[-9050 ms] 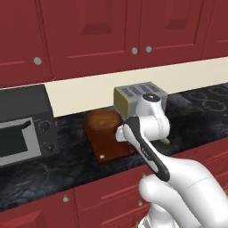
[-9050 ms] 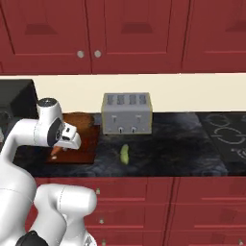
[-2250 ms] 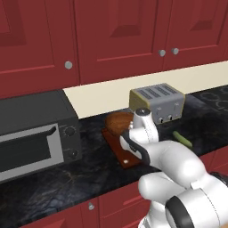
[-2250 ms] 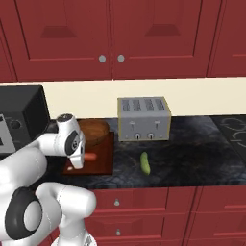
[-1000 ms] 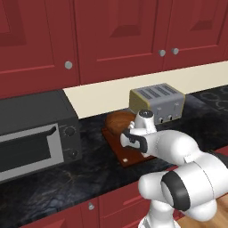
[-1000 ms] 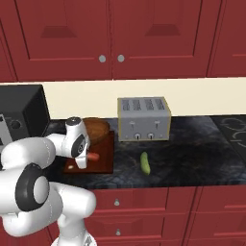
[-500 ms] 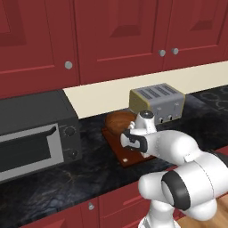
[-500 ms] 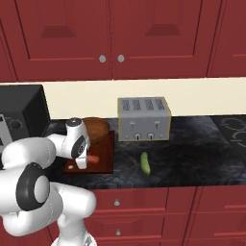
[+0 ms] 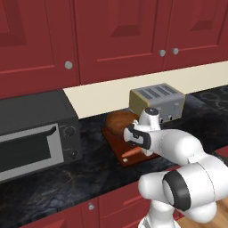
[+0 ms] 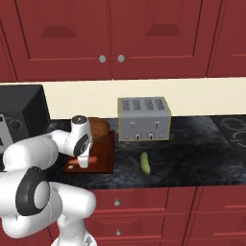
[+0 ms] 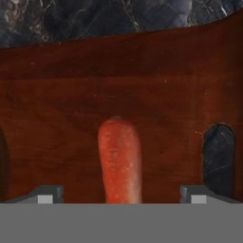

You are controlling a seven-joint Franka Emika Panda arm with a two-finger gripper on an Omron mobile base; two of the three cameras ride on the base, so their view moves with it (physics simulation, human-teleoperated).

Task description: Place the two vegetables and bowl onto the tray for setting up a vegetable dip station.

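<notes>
The orange-red carrot [image 11: 119, 159] lies flat on the reddish-brown tray [image 11: 142, 90], between my gripper's [image 11: 121, 197] two wide-apart fingertips [image 11: 45, 195], which do not touch it. The tray's slot handle [image 11: 218, 156] is just beside it. In the right base view, the gripper [image 10: 82, 162] hangs low over the carrot [image 10: 81, 161] at the tray's [image 10: 101, 163] front, and the brown bowl [image 10: 98, 126] sits at its back. The green cucumber [image 10: 145, 162] lies on the dark counter to the right of the tray. From the left base view I see the carrot [image 9: 130, 152], tray [image 9: 116, 148], bowl [image 9: 119, 121] and gripper [image 9: 140, 148].
A silver toaster [image 10: 143, 118] stands behind the cucumber, right of the bowl. A black toaster oven [image 9: 31, 133] fills the counter to the tray's left. Red cabinets hang above and a cream backsplash runs behind. The counter's front edge is close to the tray.
The jaws have spread wide and let go of the carrot, which now rests on the tray. The arm has barely moved.
</notes>
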